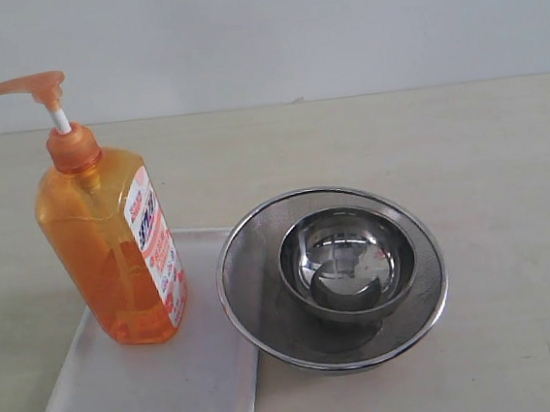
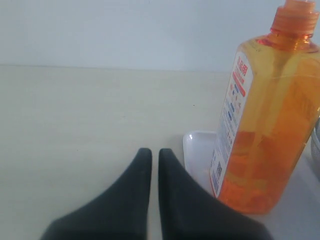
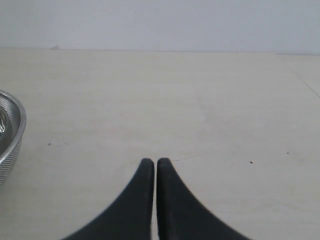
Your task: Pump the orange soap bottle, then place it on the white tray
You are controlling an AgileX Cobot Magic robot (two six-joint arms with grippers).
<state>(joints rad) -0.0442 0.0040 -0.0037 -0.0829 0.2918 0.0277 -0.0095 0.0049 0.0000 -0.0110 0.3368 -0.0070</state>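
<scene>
The orange soap bottle (image 1: 114,251) stands upright on the white tray (image 1: 147,394) at the front left, its pump head (image 1: 25,89) raised on the white stem. In the left wrist view the orange soap bottle (image 2: 265,125) rises on a corner of the white tray (image 2: 197,150). My left gripper (image 2: 155,151) is shut and empty over bare table, apart from the bottle. Also shut and empty, my right gripper (image 3: 154,161) hangs over bare table. Neither gripper shows in the exterior view.
A round steel mesh strainer (image 1: 252,267) with a steel bowl (image 1: 347,262) inside it sits just right of the tray, touching its edge. The strainer's rim (image 3: 10,135) shows at one edge of the right wrist view. A pale wall runs behind the table.
</scene>
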